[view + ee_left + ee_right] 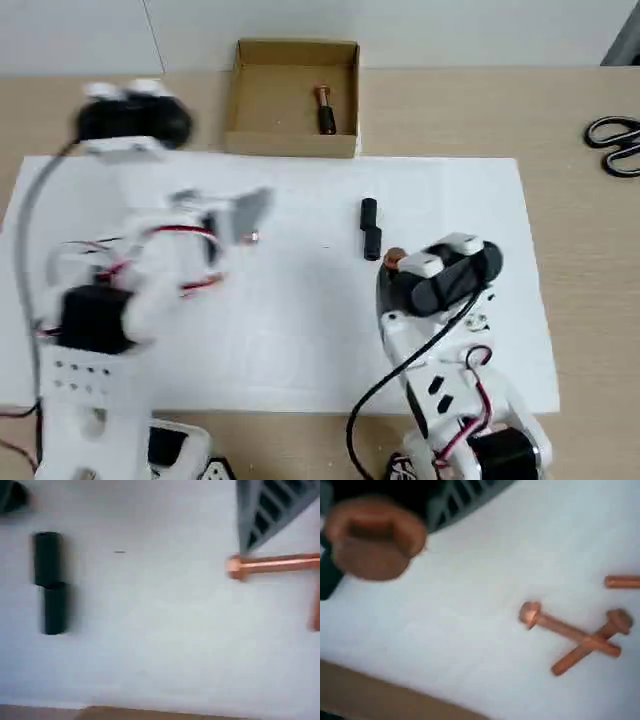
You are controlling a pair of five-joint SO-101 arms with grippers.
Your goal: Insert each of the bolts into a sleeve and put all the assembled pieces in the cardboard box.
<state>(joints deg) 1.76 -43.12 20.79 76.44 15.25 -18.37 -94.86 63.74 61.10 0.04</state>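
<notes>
Two black sleeves lie end to end on the white paper, also in the left wrist view. My right gripper is just beside them, shut on a copper bolt whose head faces the wrist camera. My left gripper hangs over the paper's left half, with a copper bolt right at its tip; whether it holds that bolt is unclear. Two crossed bolts and a third bolt lie on the paper. The cardboard box holds one assembled piece.
Scissors lie at the table's far right edge. The box stands just beyond the paper's far edge. Cables trail from both arm bases near the front edge.
</notes>
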